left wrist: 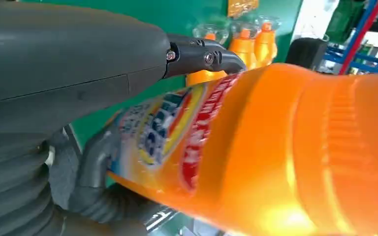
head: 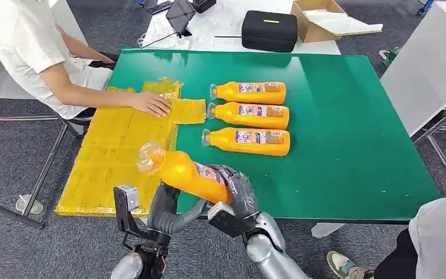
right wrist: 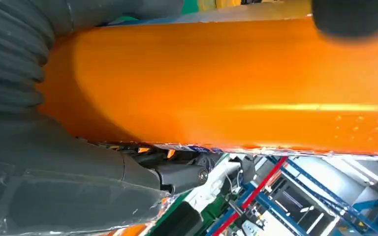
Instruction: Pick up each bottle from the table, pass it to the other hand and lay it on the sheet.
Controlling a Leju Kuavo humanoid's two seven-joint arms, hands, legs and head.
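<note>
holding the orange bottle [head: 183, 173] at the near edge of the green table [head: 348, 145], both hands meet on it, so you are looking at the middle of a handover. right hand [head: 238, 189] wraps the bottle's base end, fingers closed round the labelled part. left hand [head: 165, 203] sits under the bottle's middle; in the left wrist view its thumb [left wrist: 204, 55] lies below the bottle [left wrist: 256, 147] and its fingers stretch along the other side, but it is open, not gripping. the bottle is tilted, clear cap end up and to the left, raised over the near right edge of the yellow sheet [head: 110, 157].

three more bottles [head: 248, 117] lie on their sides in a row at table centre, caps pointing left, close together.

you can see a person's hand [head: 151, 103] pressing flat on the far part of the sheet.
</note>
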